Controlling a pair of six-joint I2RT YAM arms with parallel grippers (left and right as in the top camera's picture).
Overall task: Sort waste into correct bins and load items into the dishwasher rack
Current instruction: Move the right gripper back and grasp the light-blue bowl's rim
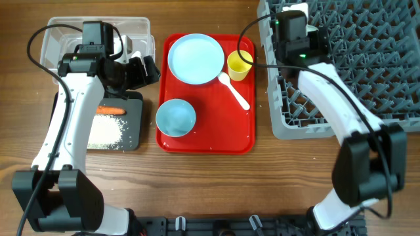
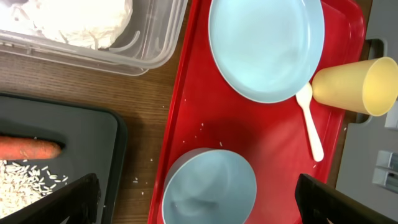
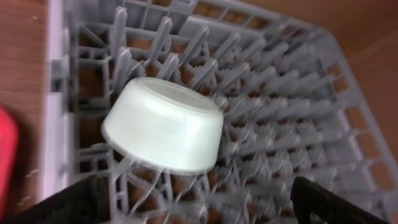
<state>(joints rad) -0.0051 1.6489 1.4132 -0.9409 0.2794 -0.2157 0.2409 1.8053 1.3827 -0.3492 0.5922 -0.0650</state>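
Spread wide at right gripper (image 3: 199,205), gripped nothing, pale green bowl (image 3: 165,130) loose mid-frame; same at left gripper (image 2: 202,199), empty.

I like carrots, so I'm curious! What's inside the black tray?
An orange carrot lies in the black tray, with loose white rice grains next to it. From above, the left arm covers the tray's left side, so anything there is hidden.

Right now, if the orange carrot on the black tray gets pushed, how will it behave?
The orange carrot looks rounded, so it would probably roll. It seems firm, likely stiff when lifted. Loose white rice grains beside it may scatter.
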